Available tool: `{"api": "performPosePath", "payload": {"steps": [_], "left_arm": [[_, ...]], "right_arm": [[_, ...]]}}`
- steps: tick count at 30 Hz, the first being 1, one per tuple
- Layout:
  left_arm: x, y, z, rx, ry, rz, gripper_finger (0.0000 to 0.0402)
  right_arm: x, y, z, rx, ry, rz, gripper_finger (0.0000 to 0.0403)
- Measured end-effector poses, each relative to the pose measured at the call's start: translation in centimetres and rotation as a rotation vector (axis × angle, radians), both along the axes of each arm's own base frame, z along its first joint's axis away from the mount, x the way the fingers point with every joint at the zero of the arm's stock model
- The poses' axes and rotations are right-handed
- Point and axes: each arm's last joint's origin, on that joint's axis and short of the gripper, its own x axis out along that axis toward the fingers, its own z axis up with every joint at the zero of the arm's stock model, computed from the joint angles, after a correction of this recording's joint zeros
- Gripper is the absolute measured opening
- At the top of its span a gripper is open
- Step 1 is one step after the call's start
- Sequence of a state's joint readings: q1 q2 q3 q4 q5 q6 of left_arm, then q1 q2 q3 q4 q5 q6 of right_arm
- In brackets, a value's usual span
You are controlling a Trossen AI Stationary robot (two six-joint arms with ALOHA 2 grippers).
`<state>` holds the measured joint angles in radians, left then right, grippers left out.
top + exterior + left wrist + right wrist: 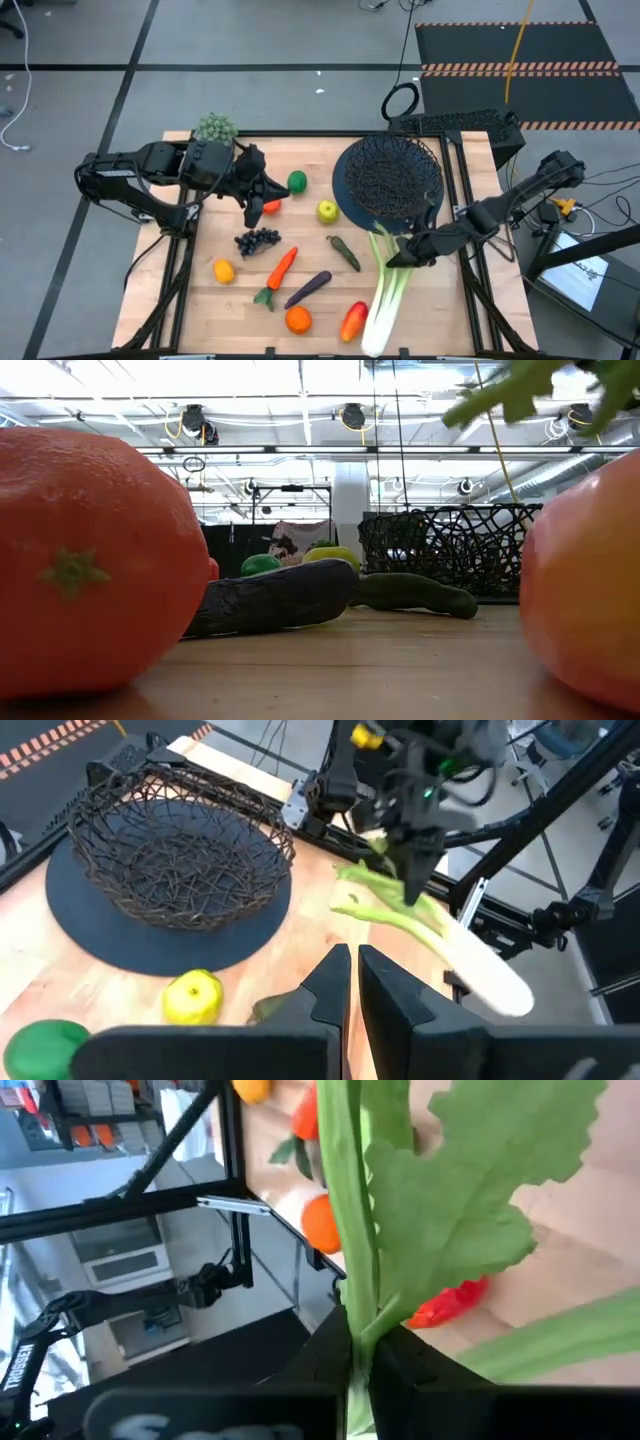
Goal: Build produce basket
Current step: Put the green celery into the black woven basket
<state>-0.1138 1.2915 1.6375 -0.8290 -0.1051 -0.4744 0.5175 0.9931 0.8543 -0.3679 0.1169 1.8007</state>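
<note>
The white-green leek (pixel 383 290) lies slantwise near the table's right, in front of the black wire basket (pixel 390 180). My right gripper (pixel 405 258) is shut on its green top. My left gripper (pixel 262 192) is shut and holds nothing; it hovers at the table's left, between the lime (pixel 296 181) and the tomato (pixel 270 207). The apple (pixel 327 211), pickle (pixel 345 252), grapes (pixel 257 240), carrot (pixel 280 270), eggplant (pixel 307 289), orange (pixel 298 319) and pepper (pixel 353 320) lie loose on the wood. In the left wrist view the basket (pixel 180 850) sits on a dark round mat. My right gripper pinches the leek's green leafy stalk (pixel 355 1295) between its two fingers, coming from the table's right side and lying across the stalk. The leaves (pixel 520 390) are raised. Whether the white end (pixel 375 340) rests on the table, I cannot tell.
A pale bushy clump (pixel 215 128) stands at the far left corner. A small yellow-orange fruit (pixel 223 270) lies near the left edge. In the low view the orange (pixel 90 560) and pepper (pixel 590 580) crowd the near edge. Dark frame rails run along both table sides.
</note>
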Motion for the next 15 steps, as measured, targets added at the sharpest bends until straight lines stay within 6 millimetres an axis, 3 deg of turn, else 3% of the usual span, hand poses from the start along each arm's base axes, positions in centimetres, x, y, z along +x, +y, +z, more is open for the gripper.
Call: {"api": "performPosePath", "payload": {"steps": [15], "left_arm": [[0.0,0.1,0.0,0.007,-0.006,0.036,0.0026]], "right_arm": [[-1.3,-3.0,11.4,-0.388,-0.211,-0.151,0.0009]]}}
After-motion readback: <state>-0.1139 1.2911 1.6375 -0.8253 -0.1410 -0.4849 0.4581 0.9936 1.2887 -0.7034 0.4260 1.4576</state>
